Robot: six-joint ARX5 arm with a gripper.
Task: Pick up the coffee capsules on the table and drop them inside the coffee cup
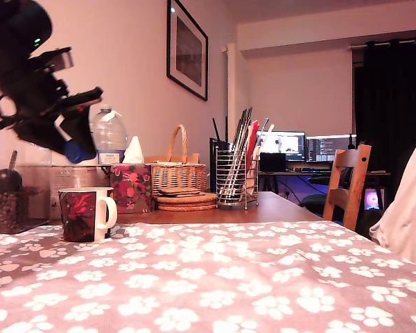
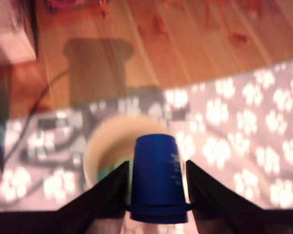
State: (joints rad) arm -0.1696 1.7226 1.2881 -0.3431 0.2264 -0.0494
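Gripping the blue capsule (image 2: 155, 178) between its jaws, the claw (image 2: 156, 195) hangs right above the cup (image 1: 87, 214). That cup stands on the worktop (image 1: 215, 277), far left in the exterior view.

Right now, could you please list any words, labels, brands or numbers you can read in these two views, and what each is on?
None can be read for certain.
Water bottle: a small label, too small to read.
Blue capsule in the gripper: faint raised marks on its side, too blurred to read.
Monitors: lit screens with text, far too small to read.
Coffee cup and tissue box: floral print only, no lettering visible.
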